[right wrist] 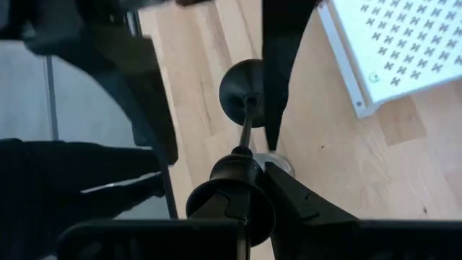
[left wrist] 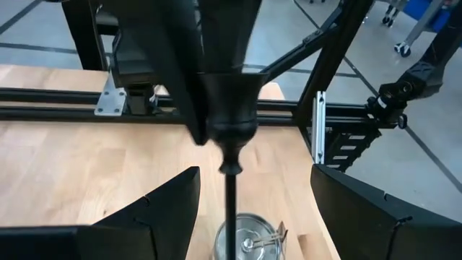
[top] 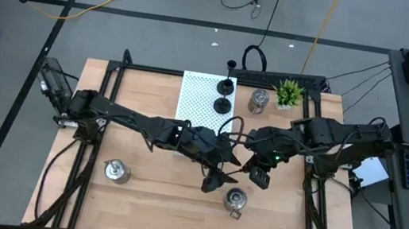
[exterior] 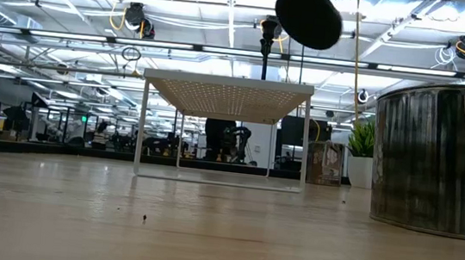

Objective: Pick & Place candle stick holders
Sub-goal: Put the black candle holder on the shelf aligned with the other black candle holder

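In the high view the two arms cross over the middle of the table (top: 146,187), so the black holder (top: 217,182) beside the right gripper (top: 258,175) shows only as a dark shape, its stem a thin dark line. In the low view the silver holder (exterior: 437,160) is cut off by the right edge, and the black holder, all but its base (exterior: 309,15), by the top edge. In the left wrist view the silver holder (left wrist: 249,237) behind the stem runs off the bottom edge. In the right wrist view the near cup (right wrist: 231,206) is blurred.
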{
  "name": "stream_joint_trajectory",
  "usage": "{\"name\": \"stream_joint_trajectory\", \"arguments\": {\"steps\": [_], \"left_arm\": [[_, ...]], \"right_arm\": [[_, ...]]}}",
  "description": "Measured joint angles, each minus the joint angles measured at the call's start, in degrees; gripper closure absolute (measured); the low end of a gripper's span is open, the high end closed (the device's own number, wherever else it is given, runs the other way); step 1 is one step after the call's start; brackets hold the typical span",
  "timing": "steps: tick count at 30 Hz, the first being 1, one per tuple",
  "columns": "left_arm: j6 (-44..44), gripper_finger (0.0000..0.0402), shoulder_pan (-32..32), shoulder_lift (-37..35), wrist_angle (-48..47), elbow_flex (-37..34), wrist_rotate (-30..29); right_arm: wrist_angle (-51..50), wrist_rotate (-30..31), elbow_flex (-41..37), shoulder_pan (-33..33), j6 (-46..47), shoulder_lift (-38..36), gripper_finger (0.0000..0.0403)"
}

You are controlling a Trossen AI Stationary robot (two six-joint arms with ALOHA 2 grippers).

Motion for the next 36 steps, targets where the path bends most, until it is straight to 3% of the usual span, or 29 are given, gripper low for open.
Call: {"name": "stream_joint_trajectory", "arguments": {"steps": [13, 19, 27, 36], "left_arm": [[-2.4, 0.0143, 0.2, 1.0, -2.1, 0.0, 0.0], [-3.1, 0.0218, 0.4, 1.0, -2.8, -0.1, 0.3], [-4.2, 0.038, 1.6, 1.0, -2.9, -0.1, 4.3], [-4.0, 0.0392, 1.7, 0.9, -5.7, -0.1, 5.6]], "right_arm": [[3.1, -0.1, 0.0, -0.3, -1.7, 0.0, 0.0391], [3.3, -0.2, 0.0, -0.3, -1.5, 0.0, 0.0391], [3.1, -0.1, 0.0, -0.3, -1.5, 0.0, 0.0391], [2.0, 0.2, -0.3, -0.3, -1.5, 0.0, 0.0356]]}}
